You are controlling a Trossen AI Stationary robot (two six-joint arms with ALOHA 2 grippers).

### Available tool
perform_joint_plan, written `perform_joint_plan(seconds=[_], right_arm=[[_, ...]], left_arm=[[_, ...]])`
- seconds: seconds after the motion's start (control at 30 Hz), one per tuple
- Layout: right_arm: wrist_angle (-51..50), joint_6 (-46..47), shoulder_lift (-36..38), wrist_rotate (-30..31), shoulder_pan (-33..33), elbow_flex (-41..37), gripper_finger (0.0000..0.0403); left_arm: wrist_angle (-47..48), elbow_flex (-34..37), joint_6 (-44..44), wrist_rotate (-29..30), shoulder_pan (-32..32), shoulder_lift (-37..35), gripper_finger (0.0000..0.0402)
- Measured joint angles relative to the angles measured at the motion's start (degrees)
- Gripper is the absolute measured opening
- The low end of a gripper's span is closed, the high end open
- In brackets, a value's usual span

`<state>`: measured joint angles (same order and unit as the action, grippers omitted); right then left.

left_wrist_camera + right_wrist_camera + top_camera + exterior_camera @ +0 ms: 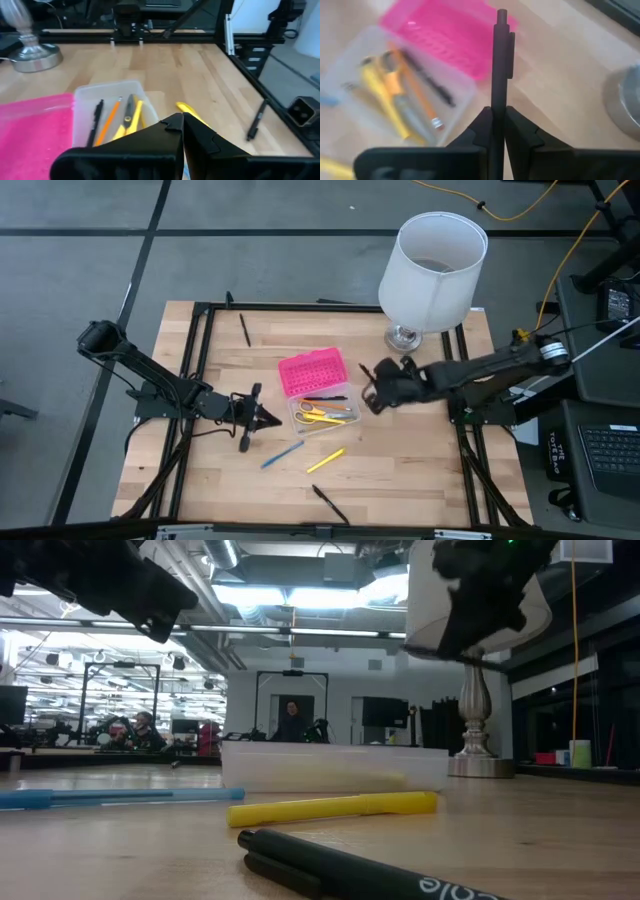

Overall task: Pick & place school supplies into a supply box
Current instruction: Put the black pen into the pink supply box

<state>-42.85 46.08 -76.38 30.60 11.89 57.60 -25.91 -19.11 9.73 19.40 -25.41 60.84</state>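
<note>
The supply box has a clear base (pixel 322 413) and an open pink lid (pixel 312 371), and stands mid-table. Yellow-handled scissors (pixel 312 414), an orange pencil (pixel 417 97) and a black pen (pixel 427 80) lie in the base. My right gripper (pixel 372 387) hovers just right of the box, shut on a black pen (pixel 500 60). My left gripper (pixel 264 418) hangs shut and empty just left of the box. Flat on the table near its front lie a blue pen (pixel 283 454), a yellow pen (pixel 326 460) and a black pen (pixel 330 504). My right gripper pinches the black pen's barrel (pixel 498 112) between its two fingers. The pen lies across the fingers, its clip end (pixel 510 47) sticking out toward the back left. The fingers slant down from the table's right side. The pen is lifted clear of the table.
A white lamp (pixel 432 268) with a metal foot (pixel 403 338) stands at the far right, close behind my right arm. Another black pen (pixel 245 330) lies at the far left. A black frame (pixel 195 360) runs around the wooden table.
</note>
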Motion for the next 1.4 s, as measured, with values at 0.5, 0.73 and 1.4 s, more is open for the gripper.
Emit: perform_joint_plan(seconds=[0.5,0.73,1.4], right_arm=[[37.7,-17.1,6.3,6.1,10.5,-20.2,0.0035],[65.1,-32.1,10.2,-6.3,9.3,-31.1,0.0036],[75.7,-49.2,10.5,-22.6,3.8,-33.0,0.0038]], left_arm=[[0.6,0.0,1.7,-1.3,0.0,0.0,0.0001],[0.5,0.0,1.6,-1.1,0.0,0.0,0.0005],[0.4,0.0,1.5,-1.0,0.0,0.0,0.0001]])
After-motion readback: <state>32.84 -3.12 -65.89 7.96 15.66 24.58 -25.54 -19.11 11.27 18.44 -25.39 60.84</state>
